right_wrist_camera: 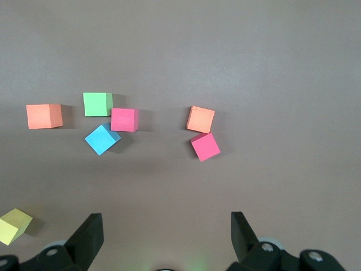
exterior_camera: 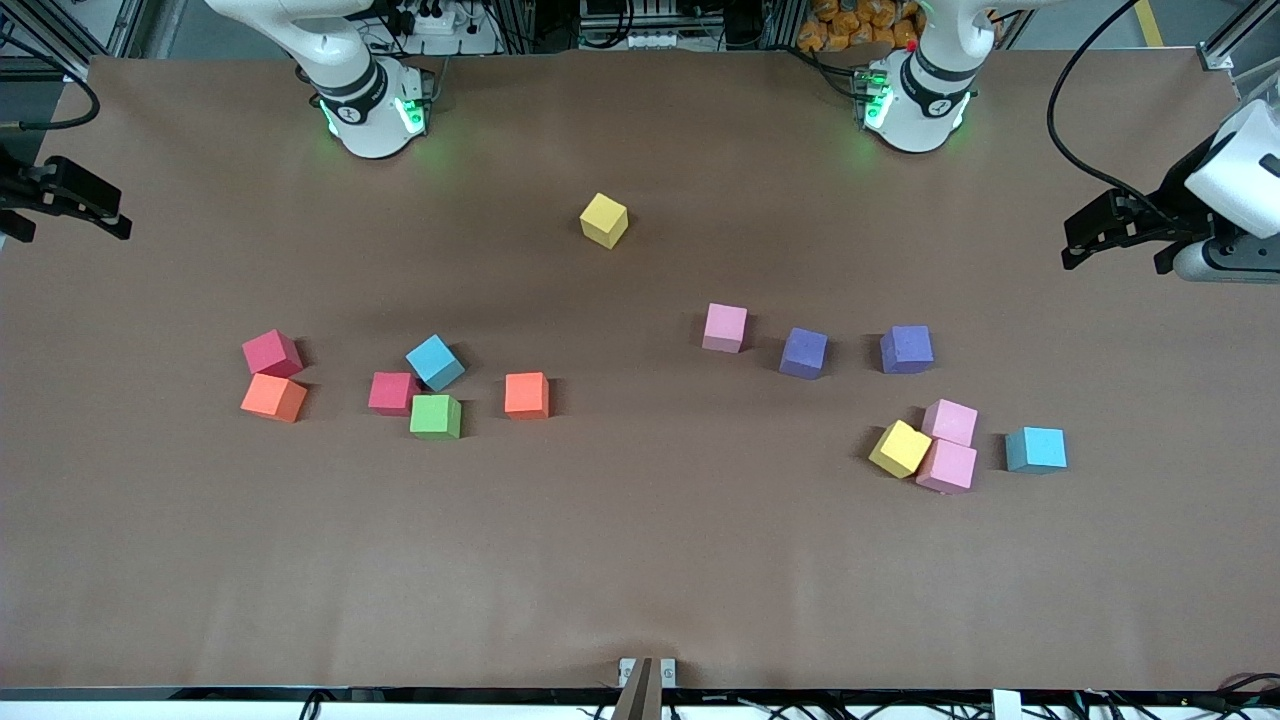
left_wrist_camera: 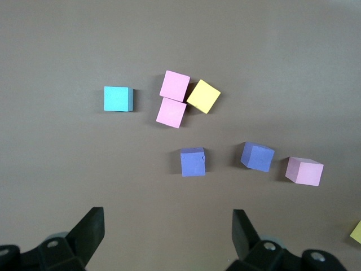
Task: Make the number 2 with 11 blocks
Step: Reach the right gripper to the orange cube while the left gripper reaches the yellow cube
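Haven't started building yet: no number 2 anywhere, just loose blocks (exterior_camera: pixel 727 327) scattered in two bunches, one toward each arm's end, plus a lone yellow block (exterior_camera: pixel 604 220) nearer the bases. Left gripper (left_wrist_camera: pixel 166 231) and right gripper (right_wrist_camera: pixel 165 234) both hang spread and empty over bare table (exterior_camera: pixel 640 560). Next I'd pick a block and a clear spot mid-table.

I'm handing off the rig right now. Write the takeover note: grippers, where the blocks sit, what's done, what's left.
Left gripper: open, empty, waiting at the left arm's end of the table.
Right gripper: open, empty, waiting at the right arm's end.
Blocks: fourteen loose on the table. Six toward the right arm's end, including the green block. Seven toward the left arm's end, including two purple blocks. The lone yellow block sits nearest the bases.
Done: nothing placed; no digit started.
Left: build the whole 2 from eleven blocks.
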You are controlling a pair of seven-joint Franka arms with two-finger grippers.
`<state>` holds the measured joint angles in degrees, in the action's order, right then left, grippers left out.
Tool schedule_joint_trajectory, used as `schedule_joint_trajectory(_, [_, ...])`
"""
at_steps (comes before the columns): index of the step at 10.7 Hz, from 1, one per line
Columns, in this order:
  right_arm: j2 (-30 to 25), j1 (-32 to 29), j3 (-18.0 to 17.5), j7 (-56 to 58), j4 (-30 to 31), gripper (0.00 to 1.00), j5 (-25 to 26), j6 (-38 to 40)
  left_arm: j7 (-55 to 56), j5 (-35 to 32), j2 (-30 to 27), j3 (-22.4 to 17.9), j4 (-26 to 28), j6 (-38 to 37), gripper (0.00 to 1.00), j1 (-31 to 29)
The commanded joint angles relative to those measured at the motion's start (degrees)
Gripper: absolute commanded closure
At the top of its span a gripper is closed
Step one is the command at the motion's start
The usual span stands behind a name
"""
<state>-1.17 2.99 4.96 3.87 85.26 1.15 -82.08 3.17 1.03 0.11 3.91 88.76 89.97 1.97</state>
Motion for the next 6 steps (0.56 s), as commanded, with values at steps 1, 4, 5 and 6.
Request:
schedule_joint_trajectory(1, [0.55,-0.79,-0.66,0.70,-1.06,0.00,-0.18,0.87,0.87,1.25,-1.07,-0.57,0.36,-0.85,0.00,0.84])
schedule_joint_trajectory(4, [0.46,-0.79,-0.66,0.70,-0.97,0.00,-0.18,0.78,1.75,1.25,-0.64,-0.75,0.45,-0.76,0.00,1.01])
schedule_joint_trajectory(5, [0.55,-0.79,-0.66,0.70,-0.89,0.00,-0.18,0.78,2.27,1.25,-0.63,-0.31,0.80,-0.76,0.00,1.19])
schedule_joint_trajectory(6, [0.90,-0.53,-0.66,0.87,-0.71,0.00,-0.18,0.87,2.80,1.34,-0.46,-0.31,1.15,-0.50,0.00,3.02])
